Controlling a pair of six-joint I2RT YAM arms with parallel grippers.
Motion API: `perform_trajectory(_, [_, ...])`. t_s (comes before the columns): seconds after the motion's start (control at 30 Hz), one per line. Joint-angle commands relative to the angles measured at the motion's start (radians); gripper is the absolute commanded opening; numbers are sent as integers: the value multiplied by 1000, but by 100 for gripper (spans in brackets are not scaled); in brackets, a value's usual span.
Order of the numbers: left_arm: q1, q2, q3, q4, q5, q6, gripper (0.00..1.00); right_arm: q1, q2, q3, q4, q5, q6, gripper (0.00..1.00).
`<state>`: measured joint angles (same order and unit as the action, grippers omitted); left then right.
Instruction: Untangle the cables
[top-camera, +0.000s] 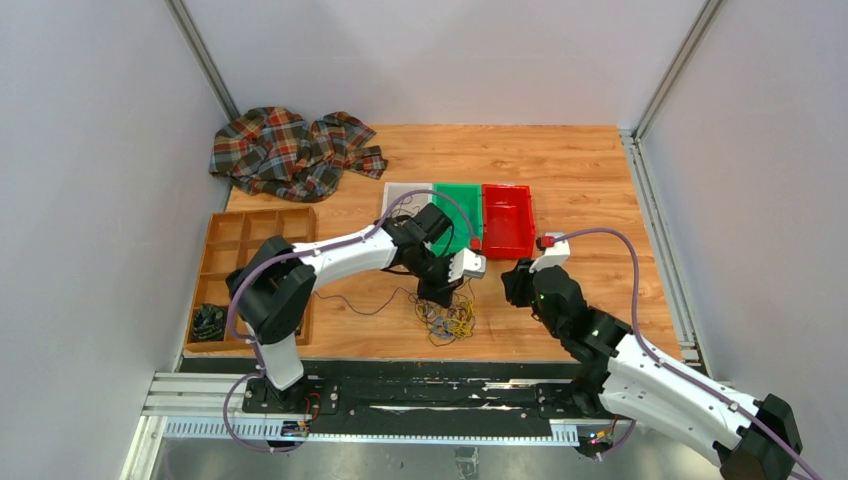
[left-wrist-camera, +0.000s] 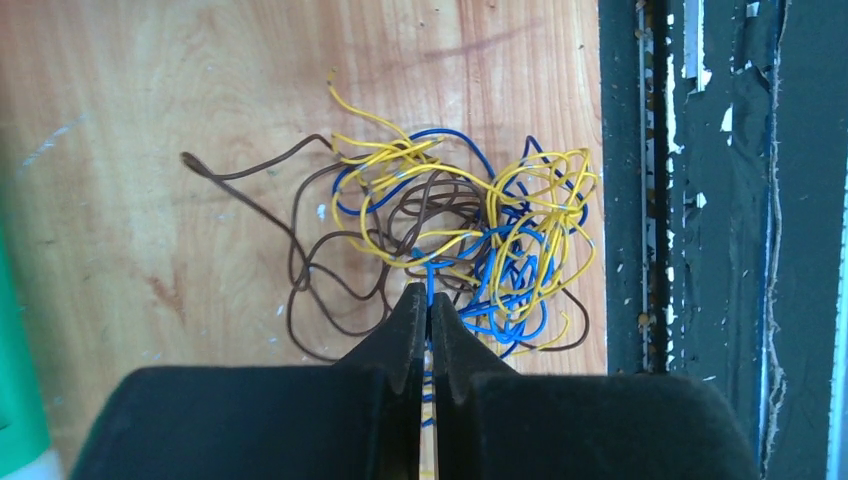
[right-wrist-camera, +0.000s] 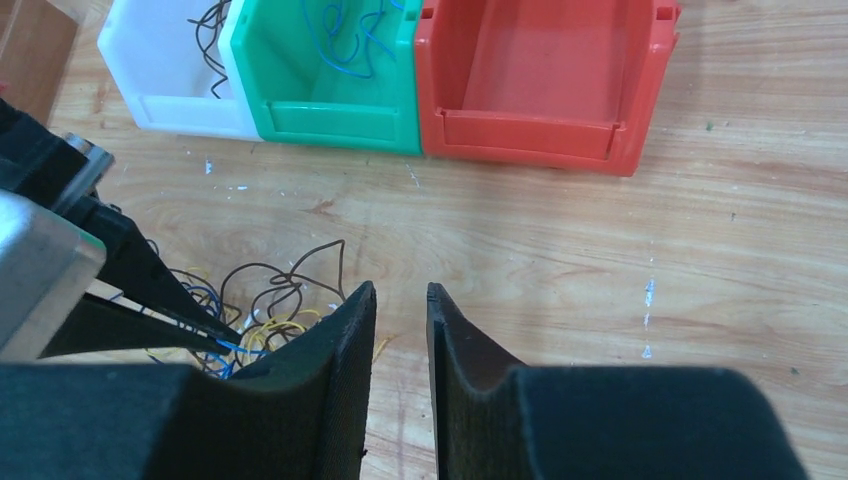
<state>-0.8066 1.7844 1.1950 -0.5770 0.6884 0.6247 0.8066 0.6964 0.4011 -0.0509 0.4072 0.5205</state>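
The wooden table (top-camera: 580, 170) carries a white bin (right-wrist-camera: 165, 70), a green bin (right-wrist-camera: 330, 85) and a red bin (right-wrist-camera: 545, 90) in a row at mid-depth. The cables (top-camera: 447, 318) lie well nearer, close to the table's near edge, as a roundish clump with no clear long axis (one brown strand (top-camera: 360, 305) trails off to the left). The left gripper (left-wrist-camera: 428, 300) is right at the clump's far side, jaws clenched on what looks like a blue strand (left-wrist-camera: 510, 270). The right gripper (right-wrist-camera: 400, 295) hangs just right of the clump, jaws partly parted and holding nothing. The left arm is the nearer; any pull would likely go away from the clump.
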Motion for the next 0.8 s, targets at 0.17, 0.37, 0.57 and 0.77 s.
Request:
perform_trajectory(0.17, [-11, -217, 62, -121, -109, -78, 1, -19, -18, 1, 91, -129, -28, 36])
perform_trajectory(0.37, [-11, -281, 131, -215, -148, -152, 1, -1, -23, 12, 211, -290, -97, 55])
perform_trajectory(0.57, [-9, -327, 214, -265, -163, -239, 1, 54, 21, 63, 313, -398, -141, 69])
perform_trajectory(0.77, [-9, -364, 292, -323, -159, -271, 1, 146, 123, 133, 329, -399, -175, 70])
